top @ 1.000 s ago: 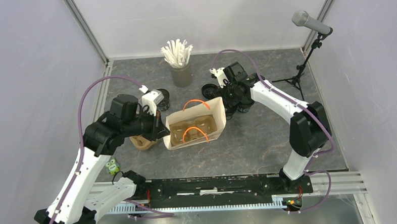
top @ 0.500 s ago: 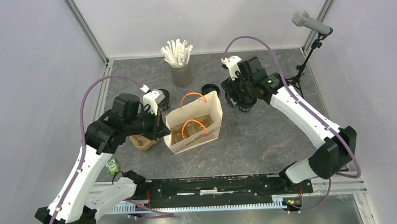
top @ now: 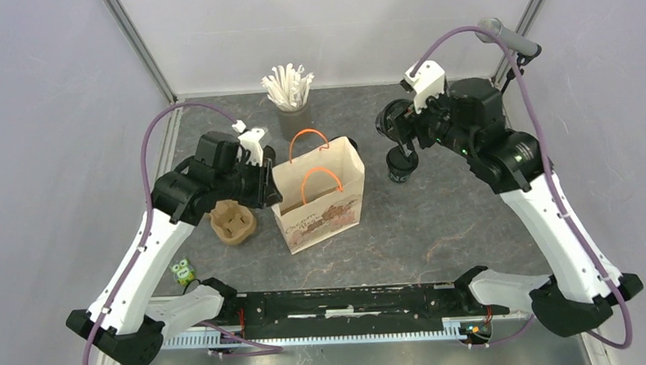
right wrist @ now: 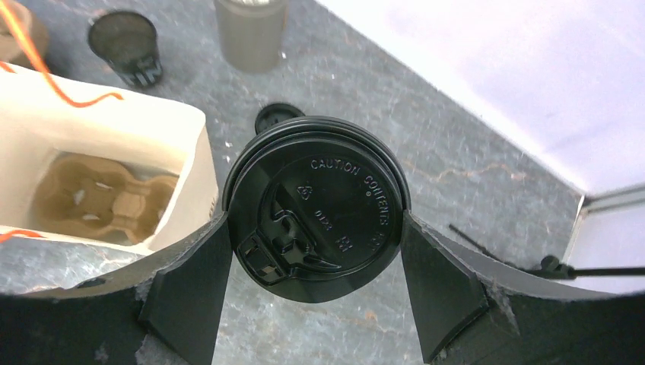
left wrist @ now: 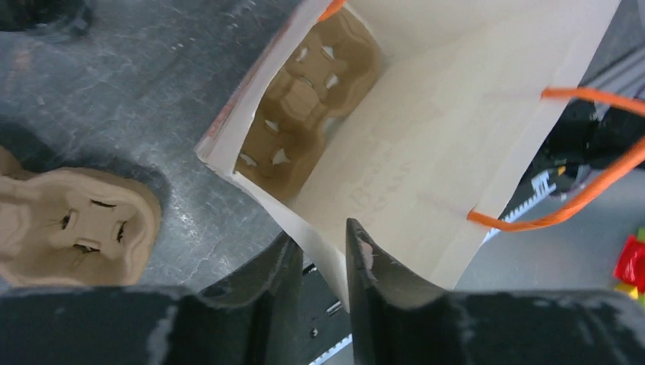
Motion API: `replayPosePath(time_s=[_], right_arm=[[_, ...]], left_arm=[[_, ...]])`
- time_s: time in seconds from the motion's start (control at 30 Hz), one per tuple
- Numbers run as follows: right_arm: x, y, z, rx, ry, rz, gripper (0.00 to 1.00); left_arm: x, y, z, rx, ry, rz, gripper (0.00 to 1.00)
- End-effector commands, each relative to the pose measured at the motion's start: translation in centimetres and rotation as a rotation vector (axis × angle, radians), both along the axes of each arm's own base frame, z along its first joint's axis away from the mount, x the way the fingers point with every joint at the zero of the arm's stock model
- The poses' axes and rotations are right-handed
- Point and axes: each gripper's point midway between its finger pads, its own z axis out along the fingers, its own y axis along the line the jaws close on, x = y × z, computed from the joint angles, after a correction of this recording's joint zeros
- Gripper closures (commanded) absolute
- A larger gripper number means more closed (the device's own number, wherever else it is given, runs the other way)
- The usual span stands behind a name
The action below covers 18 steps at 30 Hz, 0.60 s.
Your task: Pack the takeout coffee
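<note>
Gripping a lidded black cup (right wrist: 316, 209) by its sides, the right jaws are closed on it, a finger (right wrist: 190, 293) on each flank and the round lid facing the wrist camera. That cup is to the right of the paper bag (top: 321, 203) and apart from it. Its base is clear of the surface (top: 437, 227).

The left jaws are partly open around the bag's left wall near the rim, and the wall passes between the two fingers (left wrist: 262, 285). The bag stands upright with its mouth open and its orange handles (top: 315, 179) raised. A brown pulp carrier (left wrist: 304, 114) lies on its floor. A second carrier (top: 233, 222) rests on the surface just left of the bag.

Farther back stand an open black cup (right wrist: 125, 42) and a grey cup of white straws (top: 293, 110). A loose black lid (right wrist: 278, 115) lies flat between them and the held cup.
</note>
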Motion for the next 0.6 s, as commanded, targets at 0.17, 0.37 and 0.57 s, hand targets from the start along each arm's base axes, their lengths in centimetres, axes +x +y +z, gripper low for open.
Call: replayPosePath(time_s=[0.17, 0.37, 0.57], right_arm=[[-2.0, 5.0, 6.4, 0.179, -0.177, 0.25, 0.32], [-5.0, 10.4, 7.1, 0.169, -0.215, 0.444, 0.31], [-6.2, 11.4, 5.1, 0.106, -0.202, 0.462, 0.31]], left_arm=[[1.1, 2.2, 3.0, 0.01, -0.015, 0.223, 0.58], [0.0, 3.1, 2.5, 0.009, 0.032, 0.297, 0.56], [0.0, 3.2, 1.8, 0.036, 0.072, 0.315, 0.56]])
